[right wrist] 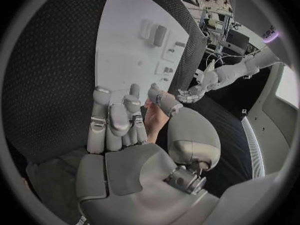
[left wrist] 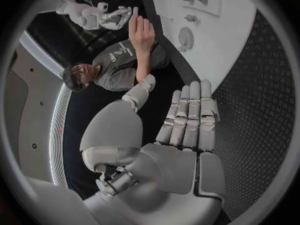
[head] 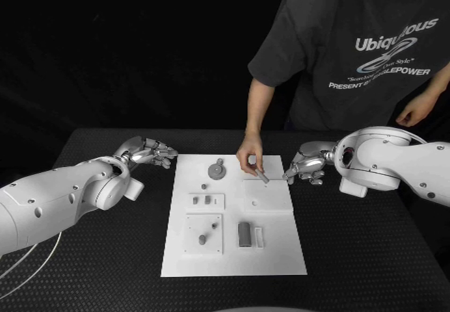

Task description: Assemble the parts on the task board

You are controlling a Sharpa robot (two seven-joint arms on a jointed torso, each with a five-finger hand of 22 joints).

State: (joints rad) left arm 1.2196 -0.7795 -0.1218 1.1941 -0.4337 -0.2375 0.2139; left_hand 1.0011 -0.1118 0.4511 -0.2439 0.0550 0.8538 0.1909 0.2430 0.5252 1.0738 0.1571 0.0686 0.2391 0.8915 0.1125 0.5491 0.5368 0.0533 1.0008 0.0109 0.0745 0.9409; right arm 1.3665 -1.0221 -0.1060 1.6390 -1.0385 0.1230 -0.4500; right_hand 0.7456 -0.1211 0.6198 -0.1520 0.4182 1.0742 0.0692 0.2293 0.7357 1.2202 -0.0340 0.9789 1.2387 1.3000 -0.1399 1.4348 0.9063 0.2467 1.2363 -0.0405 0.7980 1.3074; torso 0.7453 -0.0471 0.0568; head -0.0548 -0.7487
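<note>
Parts [head: 244,234] lie on task board [head: 235,260].

I work in what looks like a robotics lab: a black mat-covered table [head: 375,247] stands against darkness, with a white task board [head: 235,260] laid in its middle. Beyond the table's far edge my right wrist view shows an equipment rack [right wrist: 219,5] hung with cables.

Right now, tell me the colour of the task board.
White; the task board shows best in the head view.
</note>
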